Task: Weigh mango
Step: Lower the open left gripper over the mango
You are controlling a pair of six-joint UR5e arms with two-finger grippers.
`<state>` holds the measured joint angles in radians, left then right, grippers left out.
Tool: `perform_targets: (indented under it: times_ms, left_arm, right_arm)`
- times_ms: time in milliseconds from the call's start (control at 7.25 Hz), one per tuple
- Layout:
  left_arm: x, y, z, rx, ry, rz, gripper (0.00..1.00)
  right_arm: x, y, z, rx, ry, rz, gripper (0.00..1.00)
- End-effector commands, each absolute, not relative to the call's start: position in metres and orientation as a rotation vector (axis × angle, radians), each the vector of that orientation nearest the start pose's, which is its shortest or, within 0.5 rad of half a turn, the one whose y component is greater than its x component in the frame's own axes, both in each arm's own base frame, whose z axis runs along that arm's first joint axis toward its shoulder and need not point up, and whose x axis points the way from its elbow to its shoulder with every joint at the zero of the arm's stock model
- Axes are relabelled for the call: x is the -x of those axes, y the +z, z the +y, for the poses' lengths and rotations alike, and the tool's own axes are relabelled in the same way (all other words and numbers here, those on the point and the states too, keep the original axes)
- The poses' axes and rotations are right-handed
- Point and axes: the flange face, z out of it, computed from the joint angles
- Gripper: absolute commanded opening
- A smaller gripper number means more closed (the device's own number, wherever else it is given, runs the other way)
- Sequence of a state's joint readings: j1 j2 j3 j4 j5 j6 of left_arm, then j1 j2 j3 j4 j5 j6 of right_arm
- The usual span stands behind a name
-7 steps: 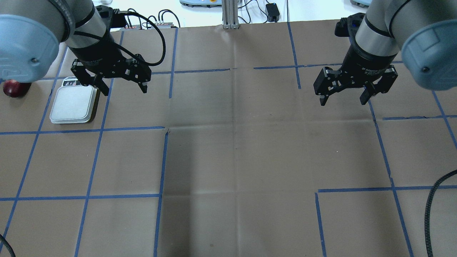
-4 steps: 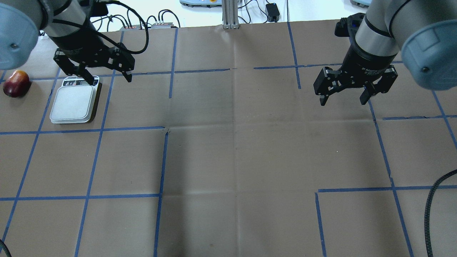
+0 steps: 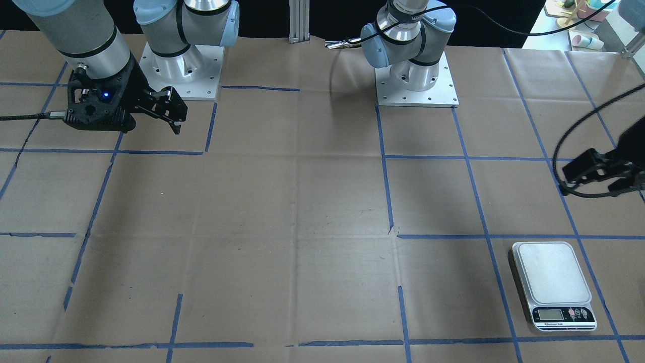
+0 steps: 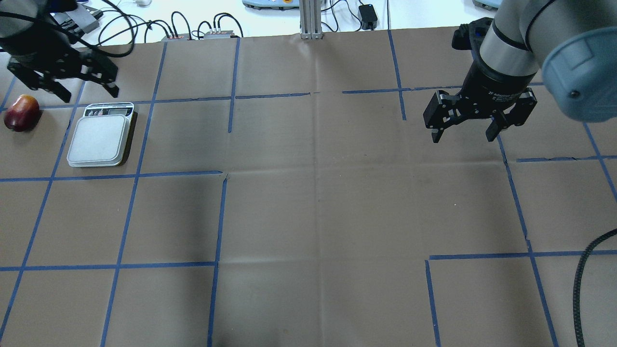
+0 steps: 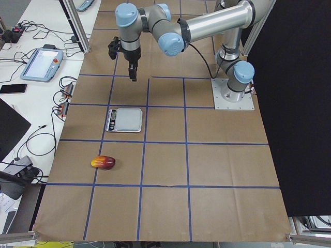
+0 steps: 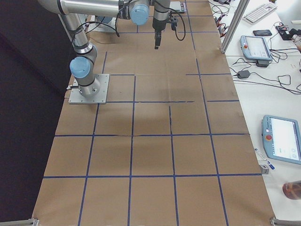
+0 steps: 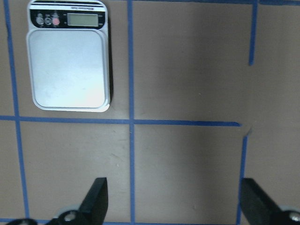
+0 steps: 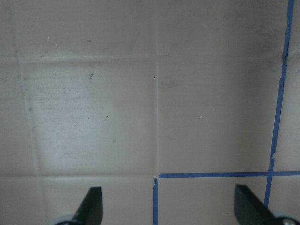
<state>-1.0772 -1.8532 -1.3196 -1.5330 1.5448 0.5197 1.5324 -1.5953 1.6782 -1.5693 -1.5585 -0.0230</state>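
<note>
Slipping worries me: the glossy mango (image 4: 21,113) lies on the desk (image 4: 313,202) left of the kitchen scale (image 4: 99,140), and the left tool (image 7: 174,206), spread wide and empty nearby, may pinch off-centre and roll it away.

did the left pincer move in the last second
Yes. In the overhead view the left pincer has shifted leftward, from over the far right corner of the scale to beyond its display end, nearer the mango.

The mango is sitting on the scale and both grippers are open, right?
No. The mango lies on the table beside the scale, not on it; the overhead view shows this. The left gripper and right gripper are indeed open.
</note>
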Motion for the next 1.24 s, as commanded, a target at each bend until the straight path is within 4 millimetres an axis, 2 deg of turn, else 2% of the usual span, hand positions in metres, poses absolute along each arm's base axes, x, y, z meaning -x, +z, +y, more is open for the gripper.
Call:
perform_targets:
  times_ms: [0, 138, 276, 414, 552, 828, 1103]
  left_arm:
    - [-0.317, 0.428, -0.648, -0.171, -0.058, 3.140, 1.00]
    - [-0.376, 0.405, -0.673, -0.202, -0.079, 3.123, 1.00]
    - [-0.427, 0.376, -0.692, -0.209, -0.094, 3.111, 1.00]
    - [-0.460, 0.345, -0.707, -0.242, -0.090, 3.103, 1.00]
    - [-0.473, 0.326, -0.718, -0.239, -0.096, 3.099, 1.00]
    - [-0.484, 0.294, -0.731, -0.240, -0.094, 3.107, 1.00]
    - [-0.490, 0.240, -0.739, -0.244, -0.047, 3.140, 1.00]
  right_arm:
    - [-0.116, 0.447, -0.476, -0.025, 0.131, 3.124, 1.00]
    - [-0.116, 0.447, -0.476, -0.025, 0.131, 3.124, 1.00]
    - [-0.116, 0.447, -0.476, -0.025, 0.131, 3.124, 1.00]
    - [-0.116, 0.447, -0.476, -0.025, 0.131, 3.124, 1.00]
    - [-0.116, 0.447, -0.476, -0.025, 0.131, 3.124, 1.00]
    - [-0.116, 0.447, -0.476, -0.025, 0.131, 3.124, 1.00]
    - [-0.116, 0.447, -0.476, -0.025, 0.131, 3.124, 1.00]
